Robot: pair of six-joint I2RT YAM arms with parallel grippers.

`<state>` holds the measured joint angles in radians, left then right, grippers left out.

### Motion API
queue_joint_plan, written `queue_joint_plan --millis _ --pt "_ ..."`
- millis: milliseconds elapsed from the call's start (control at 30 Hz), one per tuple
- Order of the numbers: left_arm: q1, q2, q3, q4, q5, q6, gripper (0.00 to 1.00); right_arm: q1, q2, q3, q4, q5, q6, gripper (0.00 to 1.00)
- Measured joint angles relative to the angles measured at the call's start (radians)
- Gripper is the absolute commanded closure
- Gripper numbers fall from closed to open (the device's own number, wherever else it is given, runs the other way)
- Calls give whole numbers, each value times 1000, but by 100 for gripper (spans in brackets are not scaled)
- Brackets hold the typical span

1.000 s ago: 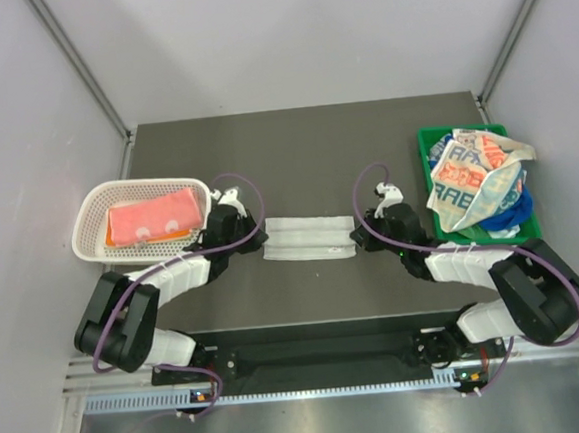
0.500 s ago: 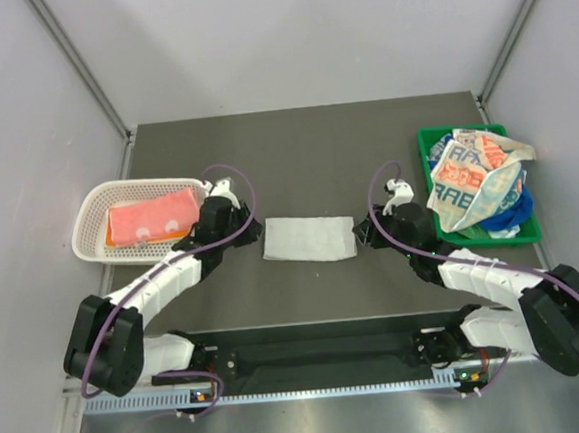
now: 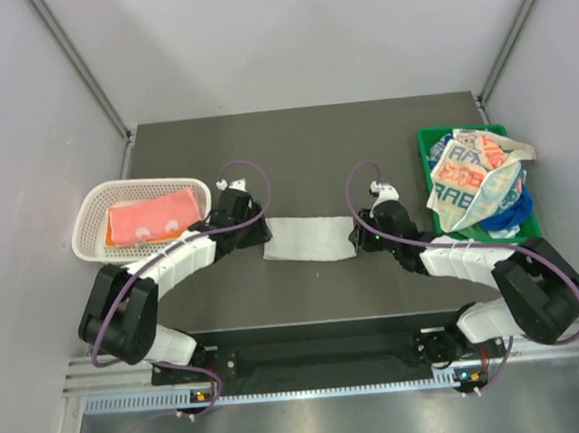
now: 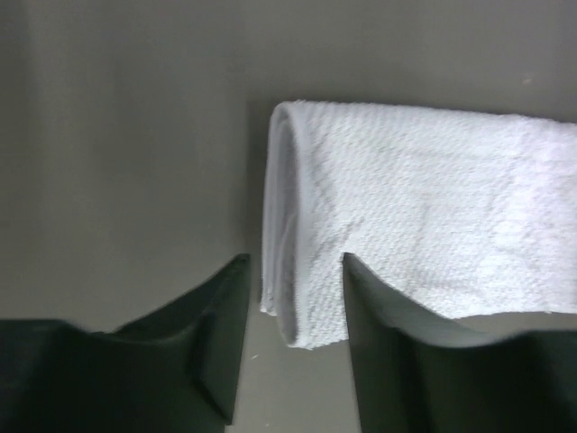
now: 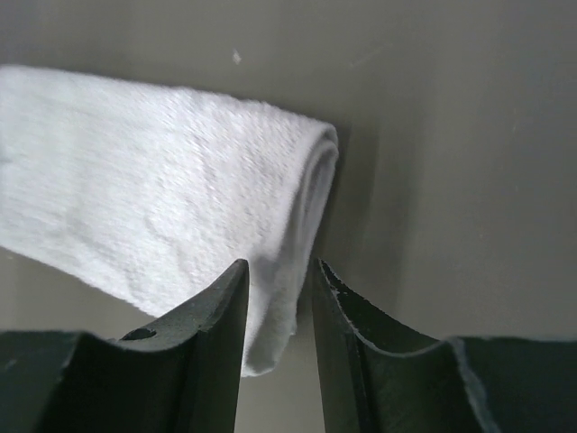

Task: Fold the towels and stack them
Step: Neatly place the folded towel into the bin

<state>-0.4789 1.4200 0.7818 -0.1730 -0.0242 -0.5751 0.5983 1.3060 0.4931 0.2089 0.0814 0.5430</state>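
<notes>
The white towel (image 3: 309, 239) lies folded into a flat rectangle on the dark worktop (image 3: 304, 150), roughly midway between the two arms. Its long side runs left to right.

Left arm: the left pincer (image 3: 260, 233) is at the towel's left end. In the left wrist view the left pincer (image 4: 294, 266) has its fingers (image 4: 216, 334) apart, straddling the near corner of the white towel (image 4: 433, 225). The rolled fold edge sits between them, and a strip of bare worktop shows between one finger and the cloth.

Right arm: the right pincer (image 3: 355, 237) is at the towel's right end. In the right wrist view the right pincer (image 5: 278, 271) has its fingers (image 5: 194, 352) set close together around the near corner of the white towel (image 5: 153, 198). Only a narrow gap remains, and whether the fingers press the cloth cannot be told.

Other items:
- A white basket (image 3: 87, 218) stands on the left side of the worktop. It holds a folded pink towel (image 3: 154, 219) lying on an orange towel (image 3: 119, 246) (only the orange edge shows).
- A green bin (image 3: 425, 144) stands on the right side. A crumpled lettered towel (image 3: 473, 184) is heaped in it, with a blue towel (image 3: 511, 217) partly under that heap
</notes>
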Motion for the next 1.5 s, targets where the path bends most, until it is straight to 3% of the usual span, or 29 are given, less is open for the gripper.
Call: queue_joint_plan --millis 133,333,900,1000,1100,1200,1333,1500 --pt "0 45 0 -18 -13 2 37 0 91 2 -4 10 0 66" --pt "3 104 0 -17 -5 3 32 2 145 31 8 27 4 66" --pt "-11 200 65 -5 49 -30 48 2 104 31 -49 56 0 65" --pt "-42 229 89 2 25 -43 55 2 89 31 -52 51 -1 65" --pt "-62 255 100 28 4 -64 69 1 75 31 -59 44 -2 65" --pt "-69 272 106 47 -11 -89 99 1 60 31 -68 29 -5 65" --pt "-85 285 141 5 -55 -90 100 1 37 31 -83 10 -10 65" --pt "-138 323 271 -213 -243 -68 100 1 9 35 -106 -7 -19 65"
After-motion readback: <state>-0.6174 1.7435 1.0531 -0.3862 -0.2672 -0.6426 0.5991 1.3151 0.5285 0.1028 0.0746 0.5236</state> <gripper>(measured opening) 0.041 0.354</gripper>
